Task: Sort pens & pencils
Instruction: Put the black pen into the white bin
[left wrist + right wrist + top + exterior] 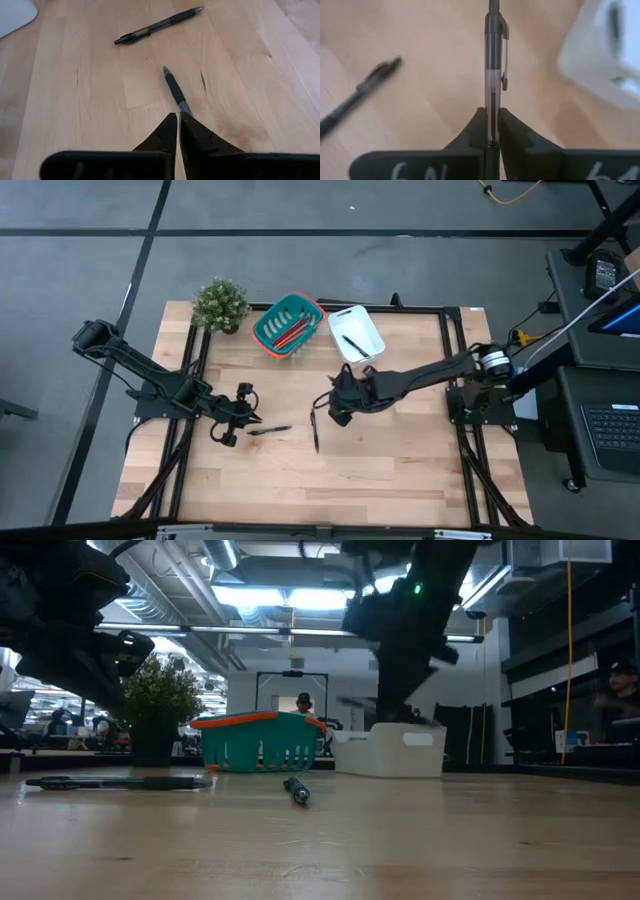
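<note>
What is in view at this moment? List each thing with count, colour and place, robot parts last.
pens: four seen, black; one on the table at the left gripper, one on the table near its middle, one hanging from the right gripper, one in the white bin.
pencils: several, red and orange, in the basket; exact count unclear.
basket: one, teal with orange rim, far side of the table.
white bin: one, beside the basket.
potted plant: one, green, far left corner.
table: one, light wood.
left gripper: shut on nothing, above a pen lying on the table.
right gripper: shut on a pen, near the table's middle.
</note>
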Robot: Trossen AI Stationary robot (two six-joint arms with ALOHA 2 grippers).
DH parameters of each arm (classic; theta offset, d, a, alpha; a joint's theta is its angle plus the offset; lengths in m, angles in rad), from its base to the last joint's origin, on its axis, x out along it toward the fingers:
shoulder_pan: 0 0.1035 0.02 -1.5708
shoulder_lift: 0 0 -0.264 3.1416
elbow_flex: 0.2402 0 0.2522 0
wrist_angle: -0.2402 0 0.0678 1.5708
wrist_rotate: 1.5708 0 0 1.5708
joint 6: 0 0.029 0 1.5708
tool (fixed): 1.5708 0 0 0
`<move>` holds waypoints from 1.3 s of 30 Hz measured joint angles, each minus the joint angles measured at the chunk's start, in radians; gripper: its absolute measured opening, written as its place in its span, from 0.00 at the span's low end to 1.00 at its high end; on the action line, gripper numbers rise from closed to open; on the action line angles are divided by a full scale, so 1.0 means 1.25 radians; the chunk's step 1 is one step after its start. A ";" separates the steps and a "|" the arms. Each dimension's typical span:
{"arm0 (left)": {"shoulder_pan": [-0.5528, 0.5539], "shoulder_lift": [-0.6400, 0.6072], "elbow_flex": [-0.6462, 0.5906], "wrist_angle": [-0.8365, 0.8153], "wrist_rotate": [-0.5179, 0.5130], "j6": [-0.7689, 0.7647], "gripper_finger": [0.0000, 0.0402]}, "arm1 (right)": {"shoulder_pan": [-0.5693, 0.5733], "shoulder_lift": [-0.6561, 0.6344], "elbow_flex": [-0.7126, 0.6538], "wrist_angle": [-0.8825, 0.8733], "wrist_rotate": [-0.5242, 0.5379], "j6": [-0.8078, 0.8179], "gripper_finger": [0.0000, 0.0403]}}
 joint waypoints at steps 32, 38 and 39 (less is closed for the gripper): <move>0.000 0.000 0.000 -0.003 0.000 0.000 0.03 | 0.026 -0.294 -0.347 0.302 0.368 0.038 0.07; 0.001 0.000 0.000 0.002 0.000 0.000 0.03 | -0.037 -0.332 -0.434 0.460 0.366 -0.050 0.07; 0.001 0.000 0.000 0.002 0.000 0.000 0.03 | -0.049 -0.335 -0.447 0.486 0.355 -0.070 0.07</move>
